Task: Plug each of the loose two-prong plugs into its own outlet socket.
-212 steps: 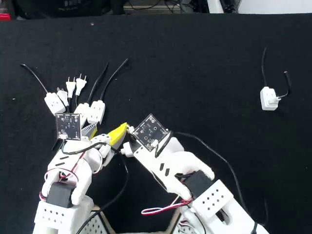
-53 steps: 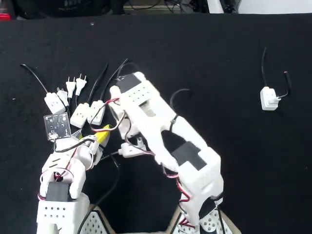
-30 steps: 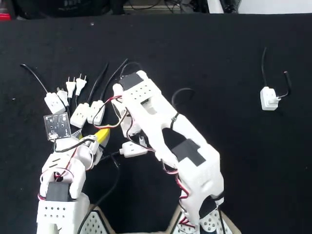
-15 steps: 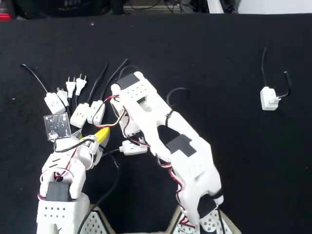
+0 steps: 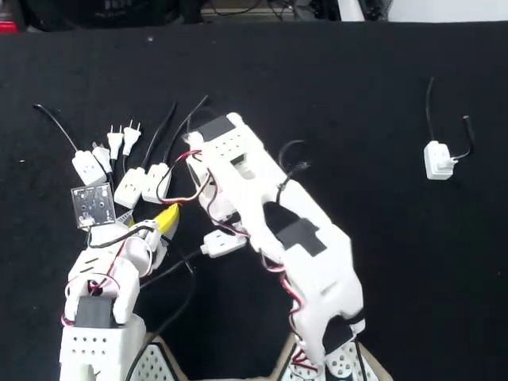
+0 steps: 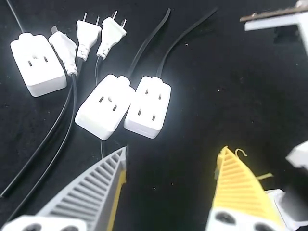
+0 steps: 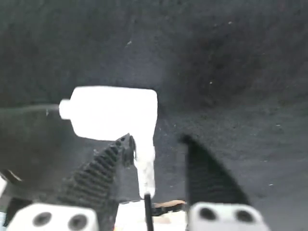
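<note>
Three white outlet sockets (image 6: 37, 62) (image 6: 103, 108) (image 6: 147, 106) lie at the table's left, with three loose two-prong plugs (image 6: 89, 38) (image 6: 111, 36) (image 6: 62, 48) just beyond them. My left gripper (image 6: 173, 151) stands open a little short of the paired sockets (image 5: 143, 184), holding nothing. A fourth white socket block (image 7: 113, 113) lies near the table's middle (image 5: 225, 242) with a white plug (image 7: 144, 163) joined to it. My right gripper (image 7: 156, 140) is open over that plug, its black fingers (image 7: 103, 168) either side. The right arm (image 5: 270, 214) partly hides it from above.
Far to the right sits another socket (image 5: 436, 159) with a plug in it and short black cords. Black cables (image 5: 171, 127) run back from the left sockets, and one cable (image 5: 171, 258) trails from the middle block towards the left arm's base (image 5: 99, 317).
The right arm, folded low 7 s ago, stretched over the table's middle. In the last second it shifted slightly right, and the middle socket block moved a little right with it. The left arm had earlier moved a little down and sideways.
</note>
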Tool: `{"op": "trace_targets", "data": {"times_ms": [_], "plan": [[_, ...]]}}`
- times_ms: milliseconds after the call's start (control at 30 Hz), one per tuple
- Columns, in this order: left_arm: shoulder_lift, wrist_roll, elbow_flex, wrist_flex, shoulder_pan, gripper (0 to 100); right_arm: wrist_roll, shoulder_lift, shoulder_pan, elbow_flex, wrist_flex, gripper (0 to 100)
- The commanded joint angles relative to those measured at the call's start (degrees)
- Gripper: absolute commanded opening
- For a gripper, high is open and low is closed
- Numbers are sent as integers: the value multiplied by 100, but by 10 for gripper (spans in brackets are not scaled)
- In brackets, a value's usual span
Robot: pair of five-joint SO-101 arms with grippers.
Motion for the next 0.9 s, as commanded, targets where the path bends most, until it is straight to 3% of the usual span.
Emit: {"op": "trace_targets", "data": {"times_ms": [0, 233, 333, 533, 867], "plan": [[-62, -44, -92, -35, -242, 296, 712, -910, 62, 127, 132, 309], [-62, 9, -295, -35, -1508, 295, 1785, -1886, -53, 75, 132, 314], [-62, 53, -391, -35, -2018, 295, 2760, -2176, -369, 171, 132, 315], [-62, 941, -400, -246, -3152, 295, 5134, -2281, -782, 892, -149, 315], [-62, 1160, -382, -334, -3319, 295, 6945, -2281, -782, 2738, -1820, 315]]}}
